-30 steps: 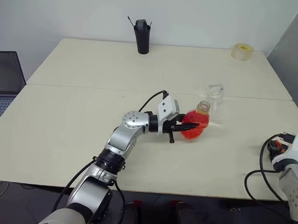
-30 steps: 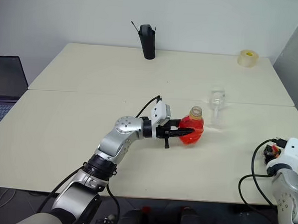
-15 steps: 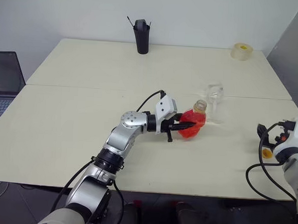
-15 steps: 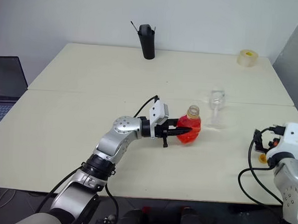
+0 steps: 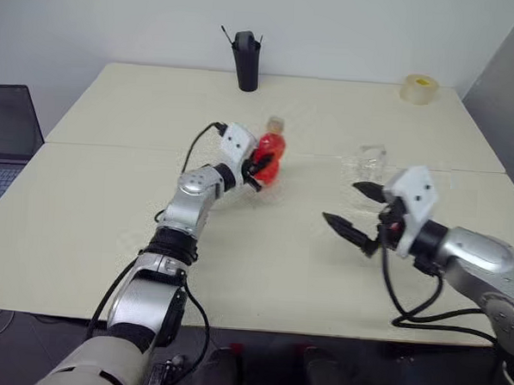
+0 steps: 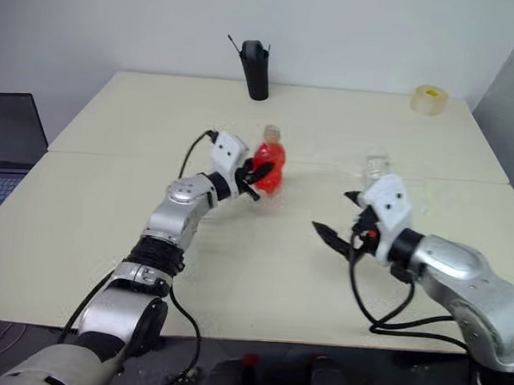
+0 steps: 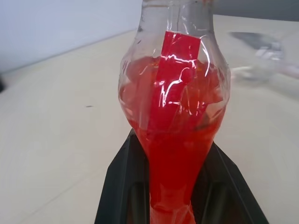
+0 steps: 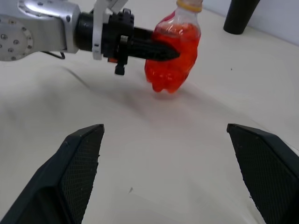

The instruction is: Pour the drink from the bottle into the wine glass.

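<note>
Left gripper [image 5: 260,168] clamping tight on bottle [image 5: 272,150], fingers pressing into bulging body from both sides; bottle standing upright, its base looking just clear of table [image 5: 108,236]. Drink [image 7: 175,140] filling most of body. Red label [image 7: 175,70] showing, no writing readable. Right gripper [image 5: 353,210] spreading wide, holding nothing, hovering well right of bottle. Wine glass [image 5: 371,160] sitting just behind right gripper, well apart from bottle. Black holder [image 5: 245,61] standing far behind bottle.
</note>
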